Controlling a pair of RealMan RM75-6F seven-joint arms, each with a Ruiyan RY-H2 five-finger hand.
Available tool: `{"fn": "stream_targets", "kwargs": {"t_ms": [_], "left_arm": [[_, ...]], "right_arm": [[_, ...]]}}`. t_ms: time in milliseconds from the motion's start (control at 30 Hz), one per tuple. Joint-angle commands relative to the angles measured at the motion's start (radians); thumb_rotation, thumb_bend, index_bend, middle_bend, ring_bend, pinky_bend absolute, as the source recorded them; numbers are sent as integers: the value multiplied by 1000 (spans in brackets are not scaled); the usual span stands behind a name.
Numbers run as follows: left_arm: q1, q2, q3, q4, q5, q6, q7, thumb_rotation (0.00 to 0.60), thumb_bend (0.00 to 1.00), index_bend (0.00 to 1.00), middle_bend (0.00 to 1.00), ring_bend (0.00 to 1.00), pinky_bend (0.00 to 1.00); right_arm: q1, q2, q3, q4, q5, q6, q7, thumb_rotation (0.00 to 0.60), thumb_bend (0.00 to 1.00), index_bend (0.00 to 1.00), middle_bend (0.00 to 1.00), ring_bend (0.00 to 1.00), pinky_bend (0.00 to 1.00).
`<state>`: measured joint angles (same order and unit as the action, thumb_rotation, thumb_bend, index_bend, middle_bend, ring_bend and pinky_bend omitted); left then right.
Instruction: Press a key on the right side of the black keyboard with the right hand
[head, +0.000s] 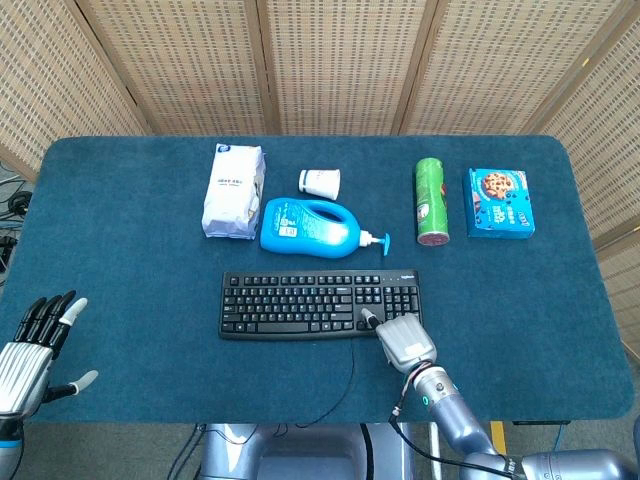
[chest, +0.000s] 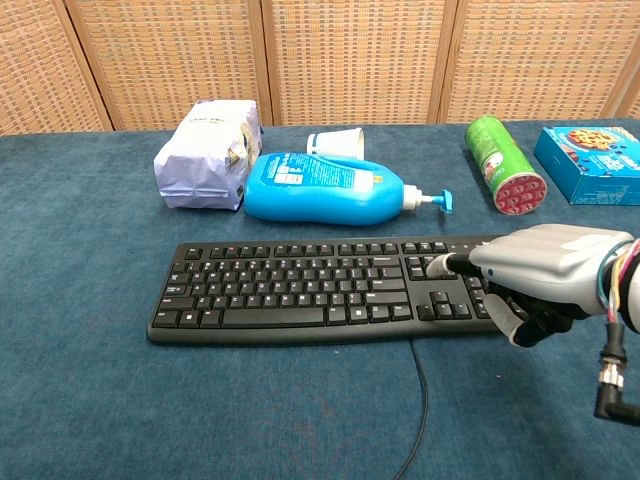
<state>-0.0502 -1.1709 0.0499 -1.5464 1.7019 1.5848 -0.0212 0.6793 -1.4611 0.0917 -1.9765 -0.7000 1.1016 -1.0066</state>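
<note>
The black keyboard (head: 300, 303) (chest: 300, 285) lies across the middle of the blue table. My right hand (head: 404, 340) (chest: 548, 272) sits at its right front corner and covers the number pad in the chest view. One finger points left, its tip (chest: 437, 265) over the small key block between the main keys and the number pad. The other fingers are curled under with nothing in them. Whether the fingertip (head: 366, 318) touches a key cannot be told. My left hand (head: 27, 352) hovers at the table's front left edge with its fingers spread and holds nothing.
Behind the keyboard lie a white bag (head: 233, 190) (chest: 205, 140), a blue pump bottle (head: 305, 228) (chest: 325, 188), a tipped white cup (head: 320, 183), a green can (head: 431, 201) (chest: 505, 165) and a blue cookie box (head: 500, 202) (chest: 592, 150). The keyboard cable (chest: 420, 400) runs toward the front edge.
</note>
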Motion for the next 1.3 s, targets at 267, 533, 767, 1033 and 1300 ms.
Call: {"fn": "stream_targets", "kwargs": {"t_ms": [267,533,767,1033,1300], "left_arm": [[0,0,-1,-1,-5,-1,2,600,0,0,0,0,0],[1,0,2,-3,1,1,5,600,0,0,0,0,0],[-1,1,1,-3,-1,0,3,600,0,0,0,0,0],[-2,0,2,-3,0,-3,3,600,0,0,0,0,0],[-3,-1,2,-2,-1,-4,4,600,0,0,0,0,0]], "right_arm": [[26,2,-36,23,14,8,37,600,878,25,765,728,578],[45,-9,-61,39,21,13,61,600,878,25,765,728,578],[64,-22,-72,54,36,16,69,600,878,25,765,728,578],[84,-33,-79,74,63,10,76,600,878,25,765,728,578],[97,-44,-93,95,81,8,84,600,878,25,765,728,578]]}}
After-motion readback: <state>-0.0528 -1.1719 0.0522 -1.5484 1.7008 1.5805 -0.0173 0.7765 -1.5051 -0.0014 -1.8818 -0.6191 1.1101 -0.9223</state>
